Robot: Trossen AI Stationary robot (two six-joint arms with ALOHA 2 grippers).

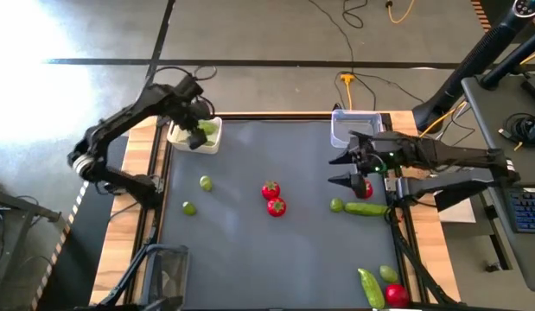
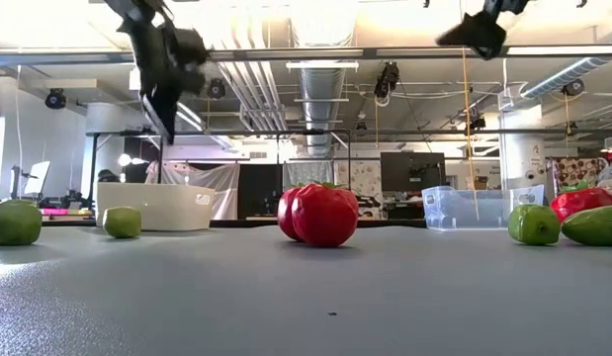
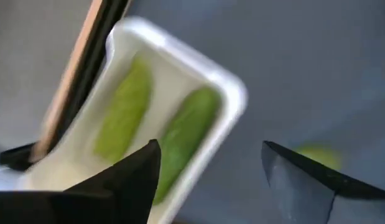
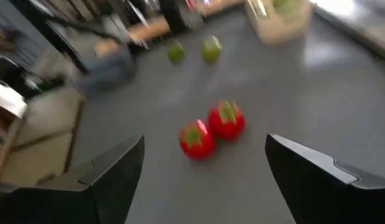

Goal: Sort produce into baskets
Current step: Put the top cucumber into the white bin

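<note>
the left gripper (image 1: 196,121) hangs over the white tub (image 1: 182,138) at the bench's far left corner, fingers part open and holding nothing. the left wrist view looks down into that tub and shows two cucumbers (image 3: 156,129) lying side by side along its length, so this drop looks finished.

the right gripper (image 1: 344,169) hovers high above the right side of the bench, near the clear tub (image 1: 340,130) at the far right corner, jaws wide and empty. its wrist view looks across the mat at two tomatoes (image 4: 212,129) that touch each other at the bench's centre.

loose pieces: two limes (image 1: 197,195) on the left side, near the white tub; a tomato (image 1: 364,188), a lime (image 1: 336,205) and a cucumber (image 1: 367,209) clustered by the right edge, just beside the right gripper; and another cucumber (image 1: 370,288), lime (image 1: 388,273) and tomato (image 1: 396,295) at the near right corner. the dark tub (image 1: 169,269) sits at the near left corner; what it holds cannot be told.

the relation that matters: the centre tomatoes lie from the right gripper toward the left edge, and that arm already faces them, so it is probably the better placed. the cucumber by the right edge is nearer to it, its long axis running left to right across the bench, so the jaws would have to close across its short width. the two left limes fall to the left arm, which is nearer.
</note>
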